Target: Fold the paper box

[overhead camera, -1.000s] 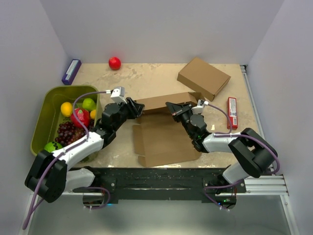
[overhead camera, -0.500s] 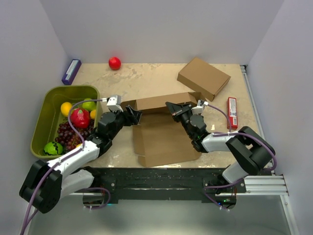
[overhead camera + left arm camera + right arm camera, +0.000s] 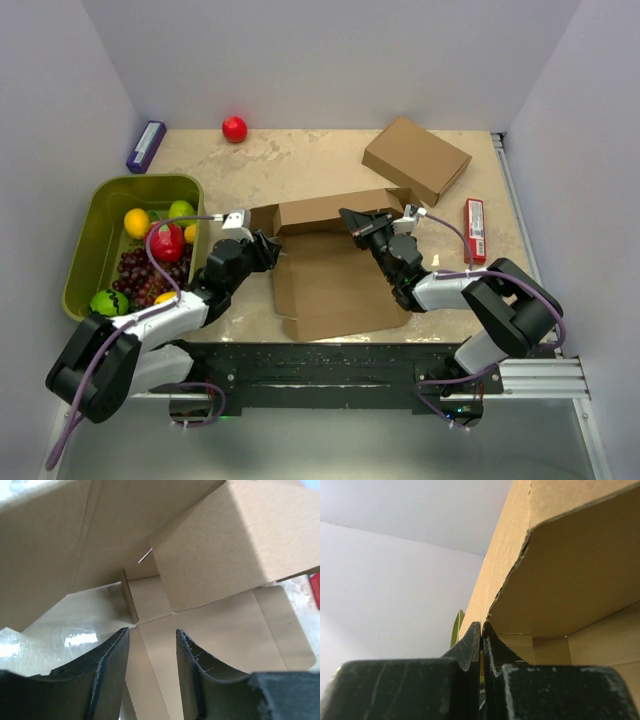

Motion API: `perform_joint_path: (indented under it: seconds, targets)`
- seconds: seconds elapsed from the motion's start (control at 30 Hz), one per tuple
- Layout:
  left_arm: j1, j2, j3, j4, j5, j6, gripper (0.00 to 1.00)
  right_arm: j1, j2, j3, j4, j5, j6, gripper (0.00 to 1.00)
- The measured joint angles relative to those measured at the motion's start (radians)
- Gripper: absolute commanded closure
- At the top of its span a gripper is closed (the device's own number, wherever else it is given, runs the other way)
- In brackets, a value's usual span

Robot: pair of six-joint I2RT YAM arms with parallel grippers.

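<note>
While the paper box (image 3: 335,290) lies mid-way across the surface (image 3: 300,165), rear flap (image 3: 325,212) raised and running left-right, your left gripper (image 3: 274,249) gapes empty at its left edge. Your right gripper (image 3: 347,218) is closed at that flap, pinch unclear.

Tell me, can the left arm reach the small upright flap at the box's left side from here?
Probably yes. The left gripper sits at the paper box's left edge, jaws apart, and its wrist view shows the flap straight ahead with nothing between. The right gripper is off at the back panel.
</note>
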Motion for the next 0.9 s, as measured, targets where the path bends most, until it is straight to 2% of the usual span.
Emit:
perform_joint_path:
  seconds: [0.33, 0.67, 0.9]
  targets:
    - [0.005, 0.179, 0.032, 0.058, 0.0, 0.025, 0.64, 0.0, 0.0, -0.003, 0.006, 0.0, 0.0, 1.0]
    - [0.003, 0.321, 0.089, 0.139, 0.006, 0.067, 0.67, 0.0, 0.0, -0.003, 0.006, -0.003, 0.0, 1.0]
    - [-0.056, 0.399, 0.122, 0.175, 0.004, 0.084, 0.67, -0.001, 0.002, -0.003, 0.008, -0.004, 0.0, 1.0]
